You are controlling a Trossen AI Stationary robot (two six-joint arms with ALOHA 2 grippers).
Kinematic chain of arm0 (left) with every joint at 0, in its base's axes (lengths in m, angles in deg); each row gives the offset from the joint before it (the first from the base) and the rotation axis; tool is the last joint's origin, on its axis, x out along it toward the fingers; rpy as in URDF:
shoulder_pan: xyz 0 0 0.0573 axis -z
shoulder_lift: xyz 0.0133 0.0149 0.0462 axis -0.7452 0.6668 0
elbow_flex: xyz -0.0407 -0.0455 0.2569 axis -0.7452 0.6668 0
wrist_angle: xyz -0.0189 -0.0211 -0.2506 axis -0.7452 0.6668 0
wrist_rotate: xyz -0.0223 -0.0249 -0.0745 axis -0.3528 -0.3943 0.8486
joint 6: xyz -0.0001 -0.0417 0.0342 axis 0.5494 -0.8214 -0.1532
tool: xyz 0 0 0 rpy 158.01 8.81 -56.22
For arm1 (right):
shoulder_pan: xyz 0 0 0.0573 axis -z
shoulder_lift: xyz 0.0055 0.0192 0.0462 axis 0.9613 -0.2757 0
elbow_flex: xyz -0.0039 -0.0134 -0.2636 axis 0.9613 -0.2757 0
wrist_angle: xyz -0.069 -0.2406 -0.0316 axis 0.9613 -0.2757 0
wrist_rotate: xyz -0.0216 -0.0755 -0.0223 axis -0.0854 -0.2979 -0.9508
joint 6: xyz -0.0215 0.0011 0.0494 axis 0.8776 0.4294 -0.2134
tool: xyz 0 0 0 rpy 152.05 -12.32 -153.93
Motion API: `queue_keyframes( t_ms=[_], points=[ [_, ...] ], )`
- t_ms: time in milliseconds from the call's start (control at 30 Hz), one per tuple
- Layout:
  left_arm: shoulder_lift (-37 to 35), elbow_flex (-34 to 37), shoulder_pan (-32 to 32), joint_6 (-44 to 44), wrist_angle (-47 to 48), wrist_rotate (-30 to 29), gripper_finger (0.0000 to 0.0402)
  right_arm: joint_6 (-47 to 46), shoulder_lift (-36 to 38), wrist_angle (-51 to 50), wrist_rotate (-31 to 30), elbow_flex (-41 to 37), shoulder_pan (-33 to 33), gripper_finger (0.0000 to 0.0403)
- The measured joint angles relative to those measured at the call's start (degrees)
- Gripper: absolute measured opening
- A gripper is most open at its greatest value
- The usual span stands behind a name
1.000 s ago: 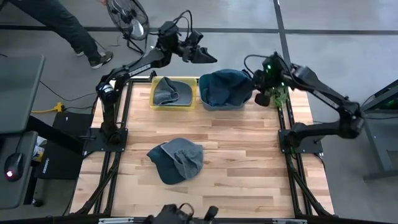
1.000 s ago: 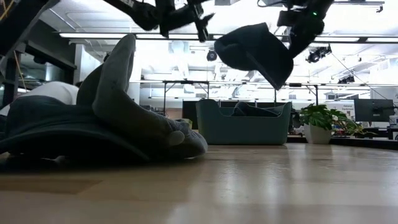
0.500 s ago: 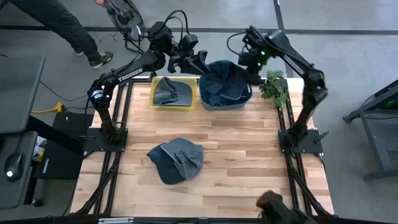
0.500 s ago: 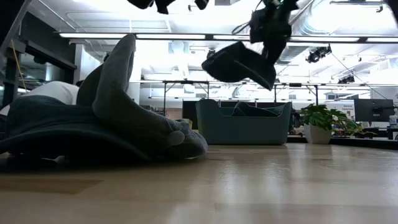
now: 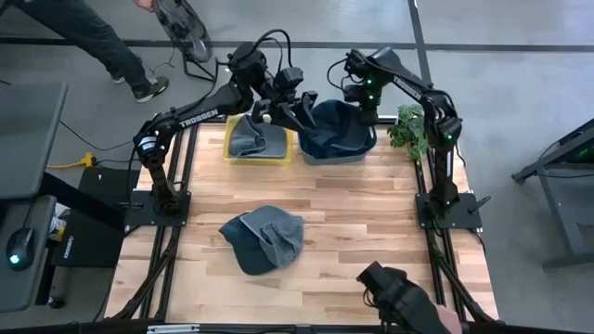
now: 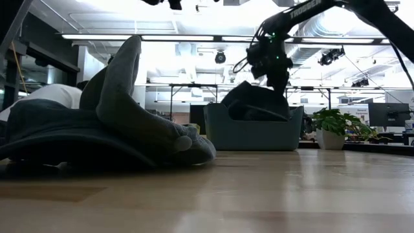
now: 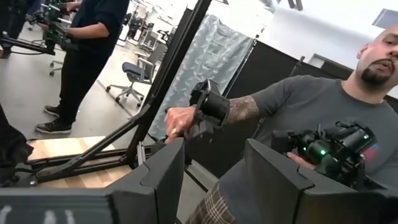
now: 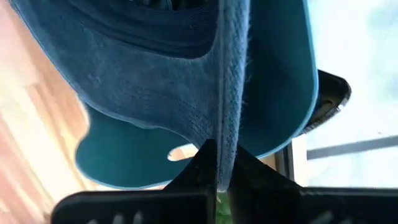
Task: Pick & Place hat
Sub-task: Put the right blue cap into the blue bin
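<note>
A dark blue hat [image 5: 334,128] hangs from my right gripper [image 5: 366,109] over the teal bin [image 5: 364,153] at the table's far edge. In the low view its lower part [image 6: 249,103] sits inside the bin [image 6: 252,133]. My left gripper [image 5: 302,109] is open in the air between the yellow bin [image 5: 232,153] and the teal bin, touching nothing. A grey hat [image 5: 263,237] lies crumpled on the wood at the table's middle, seen large in the low view [image 6: 97,129]. Another grey hat [image 5: 252,137] lies in the yellow bin. My right gripper [image 8: 219,171] pinches a thin edge of the blue hat [image 8: 225,134] between its two fingers, coming from above and pointing down. The cloth hangs below the fingers, and in the low view the hat's lower part is within the teal bin's walls.
A potted plant [image 5: 408,130] stands at the far right corner beside the teal bin. A person [image 5: 93,37] stands beyond the far left corner. A dark hand-held device [image 5: 399,295] shows at the near edge. Bare wood lies right of the grey hat.
My right gripper carried the blue hat slightly leftward over the teal bin and down, so the hat went from hanging high to sitting in the bin. My left arm swung nearer, over the bins.
</note>
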Motion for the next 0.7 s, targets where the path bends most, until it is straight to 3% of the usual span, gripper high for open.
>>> queue_keyframes(
  t_ms=[700],
  points=[
    [0.0, 0.0, -0.1, 0.3, 1.0, 1.1, 0.0167, 4.3, -3.0, -0.1, -3.1, 0.1, -5.4, 0.0005]
  ],
)
